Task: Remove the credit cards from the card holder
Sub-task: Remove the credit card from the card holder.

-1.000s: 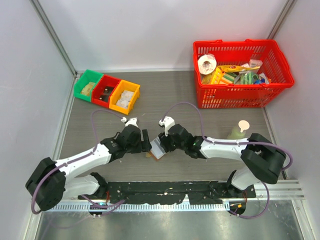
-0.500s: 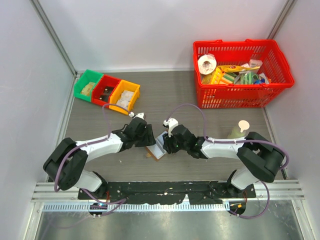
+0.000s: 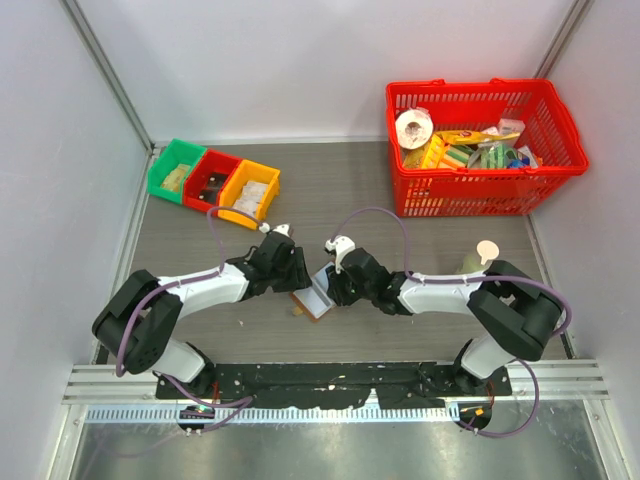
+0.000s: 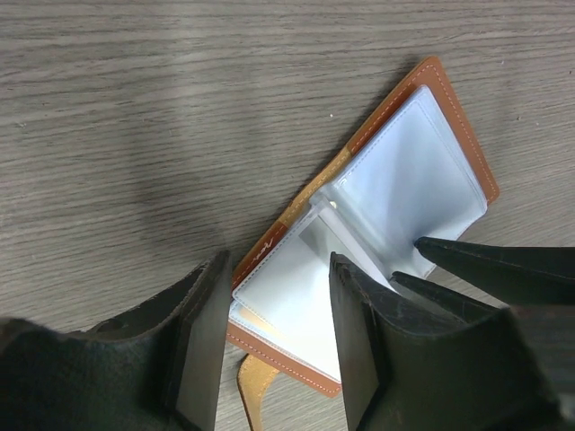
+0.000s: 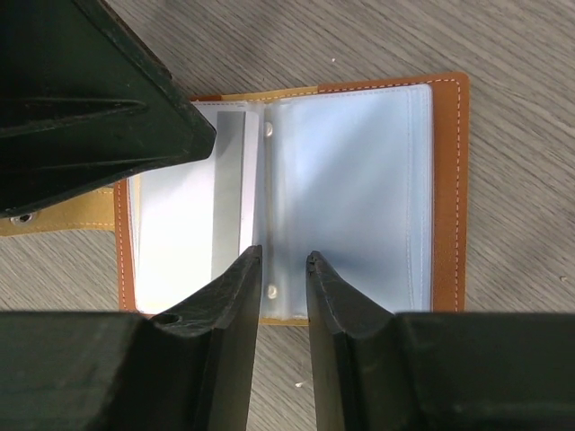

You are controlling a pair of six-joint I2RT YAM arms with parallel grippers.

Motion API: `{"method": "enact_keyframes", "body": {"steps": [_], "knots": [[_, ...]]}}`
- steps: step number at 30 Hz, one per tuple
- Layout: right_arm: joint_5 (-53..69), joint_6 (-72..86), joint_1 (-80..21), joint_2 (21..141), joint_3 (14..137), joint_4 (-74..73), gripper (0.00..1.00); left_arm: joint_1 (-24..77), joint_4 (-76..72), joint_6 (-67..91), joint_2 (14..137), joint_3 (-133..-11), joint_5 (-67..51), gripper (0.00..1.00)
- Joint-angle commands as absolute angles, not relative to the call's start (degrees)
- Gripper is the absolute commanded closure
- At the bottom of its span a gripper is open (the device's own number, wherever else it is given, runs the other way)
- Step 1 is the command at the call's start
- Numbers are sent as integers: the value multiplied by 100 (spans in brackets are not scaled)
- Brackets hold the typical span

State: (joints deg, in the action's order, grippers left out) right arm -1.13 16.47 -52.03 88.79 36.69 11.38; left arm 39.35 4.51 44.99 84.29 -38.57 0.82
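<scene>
Near the middle of the table (image 3: 350,190), between the wrists, we are seeing the card holder (image 3: 318,298) lying open and flat, largely covered from above by the left gripper (image 3: 298,284) and right gripper (image 3: 330,290). We are failing to tell the credit cards from the pale sleeves (image 5: 350,189). The left jaws are standing apart, straddling one panel. The right jaws are showing a narrow gap over the spine, and we cannot tell whether they are pinching anything. Compared with a second ago, both grippers are crowding closer over the holder.
</scene>
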Motion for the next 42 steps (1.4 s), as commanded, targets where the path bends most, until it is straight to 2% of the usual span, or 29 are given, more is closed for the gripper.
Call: {"method": "enact_keyframes", "body": {"steps": [1,10,18,20,24,26,32,36,42], "knots": [[-88,1609,-5203,9009,3823,914,69,3920,202,4684,8446,-4025,-158,52],[79,1626,-5203,9167,3920,800,70,3902,44,5027,8192,-4008,-466,57],[70,1644,-5212,9185,3911,809,70,3902,-255,5308,8051,-3973,-870,57],[70,1652,-5203,9158,3911,809,70,3920,-229,5326,7998,-3946,-853,54],[88,1661,-5203,9001,3920,774,70,3911,-71,5326,7718,-3657,-397,36],[123,1678,-5212,8913,3929,773,70,3911,-18,5317,7551,-3490,-177,32],[219,1705,-5212,8912,4017,773,69,3920,255,5458,7251,-2998,-53,31],[246,1740,-5203,9000,4043,791,69,3911,35,5642,7268,-2857,-307,37],[360,1872,-5203,9141,4052,809,70,3911,-474,5897,7470,-2804,-500,37]]}}
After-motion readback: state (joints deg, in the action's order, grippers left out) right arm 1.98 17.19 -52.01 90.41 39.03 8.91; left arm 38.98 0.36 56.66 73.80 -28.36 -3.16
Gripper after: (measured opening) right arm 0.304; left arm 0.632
